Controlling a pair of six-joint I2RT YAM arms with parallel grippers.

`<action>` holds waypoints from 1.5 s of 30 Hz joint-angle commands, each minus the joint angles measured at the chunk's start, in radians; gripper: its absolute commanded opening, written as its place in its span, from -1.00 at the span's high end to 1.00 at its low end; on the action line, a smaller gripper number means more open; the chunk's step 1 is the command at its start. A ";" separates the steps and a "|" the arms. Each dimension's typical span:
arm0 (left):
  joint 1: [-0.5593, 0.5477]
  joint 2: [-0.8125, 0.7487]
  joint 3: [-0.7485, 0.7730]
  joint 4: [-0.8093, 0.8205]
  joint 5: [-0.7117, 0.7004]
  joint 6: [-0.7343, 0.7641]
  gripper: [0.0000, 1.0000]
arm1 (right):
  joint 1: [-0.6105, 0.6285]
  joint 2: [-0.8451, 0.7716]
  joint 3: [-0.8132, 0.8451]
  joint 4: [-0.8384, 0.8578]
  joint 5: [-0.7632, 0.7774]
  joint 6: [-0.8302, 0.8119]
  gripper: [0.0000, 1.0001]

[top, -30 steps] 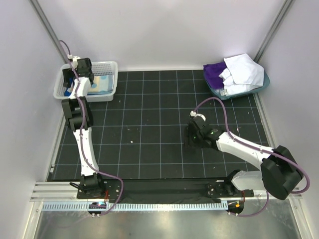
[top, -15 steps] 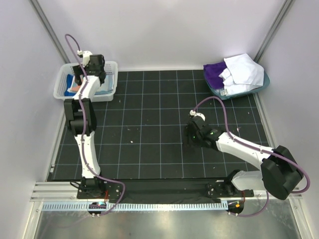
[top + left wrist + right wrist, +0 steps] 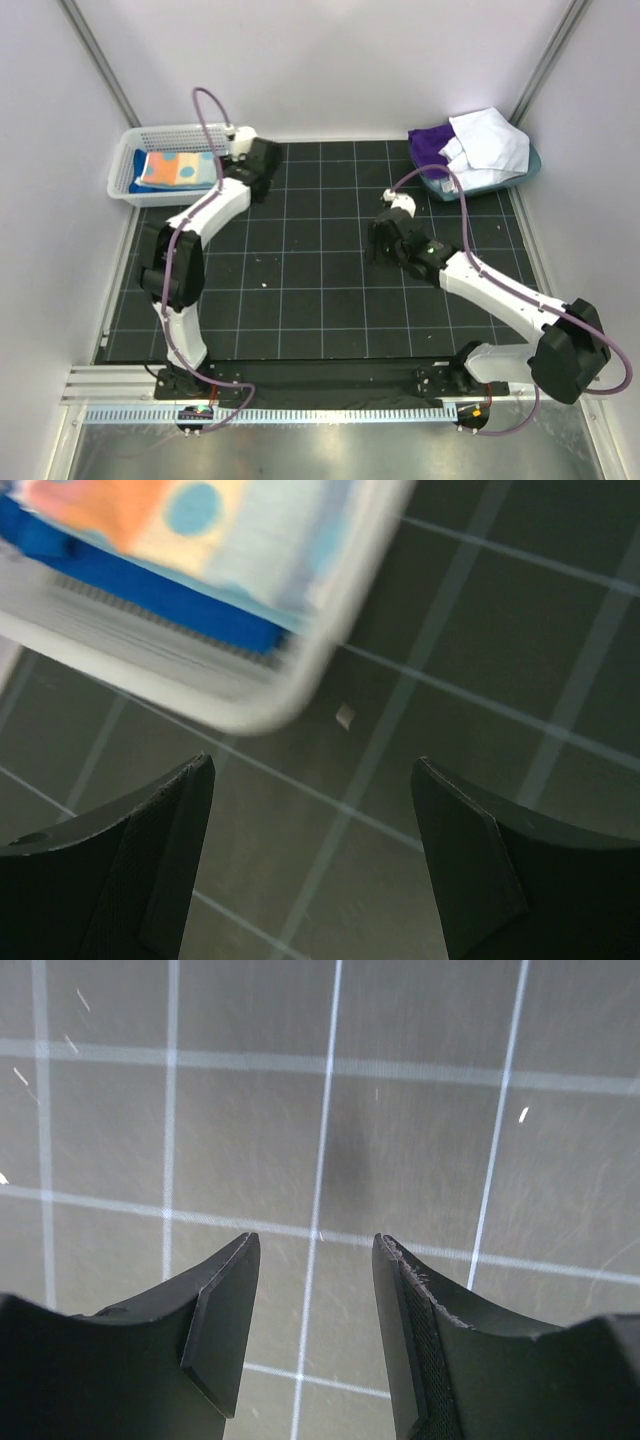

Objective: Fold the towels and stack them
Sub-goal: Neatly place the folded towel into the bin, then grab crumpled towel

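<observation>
Just right of the basket, my left fingers hang over the dark gridded tabletop, spread wide and released, with nothing between them. From above, my own wrist hides them. Through my left wrist camera the basket's rounded corner sits blurred beyond the fingertips, and its far side is cut off by the frame. Inside it lies the dotted towel, folded flat. The blue towel is under it, and only an edge of that one shows along the basket's wall. I cannot make out any tag on it. A small pale fleck lies on the tabletop just outside the basket's corner.

Well to the right of the basket and nearer my bases, my right fingers point down at bare grid. They are parted by a narrower gap than the left pair and grasp nothing. A few light specks on the tabletop are too small to tell.

Far to the right of the basket, along the same back edge, stands the tub, mostly covered by its load. The white towel is heaped loosely over part of the purple towel, neither of them folded. I cannot tell whether more cloth lies beneath.
</observation>
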 commanded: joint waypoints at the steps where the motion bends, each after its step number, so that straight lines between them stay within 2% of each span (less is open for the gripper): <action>1: -0.123 -0.113 -0.039 -0.074 0.033 -0.105 -0.66 | -0.037 0.028 0.119 -0.032 0.099 -0.020 -0.12; 5: -0.325 -0.145 -0.039 -0.163 0.117 -0.119 -0.64 | -0.139 0.097 0.236 -0.060 0.097 -0.023 -0.12; 9: -0.457 -0.177 -0.009 -0.279 0.247 -0.097 -0.62 | -0.256 0.200 0.378 -0.081 0.128 -0.062 -0.12; 13: -0.534 -0.251 -0.011 -0.417 0.350 -0.065 -0.62 | -0.409 0.333 0.513 -0.100 0.144 -0.082 -0.13; 17: -0.564 -0.393 -0.114 -0.470 0.415 -0.039 -0.60 | -0.586 0.503 0.668 -0.112 0.097 -0.101 -0.11; 24: -0.574 -0.611 -0.318 -0.416 0.439 -0.005 -0.61 | -0.719 0.758 0.909 -0.139 0.041 -0.133 -0.08; 30: -0.573 -0.712 -0.426 -0.358 0.449 0.022 -0.62 | -0.752 0.855 1.046 -0.163 0.108 -0.182 -0.07; 45: -0.573 -0.778 -0.458 -0.345 0.430 0.039 -0.68 | -0.759 0.929 1.167 -0.147 0.177 -0.256 -0.08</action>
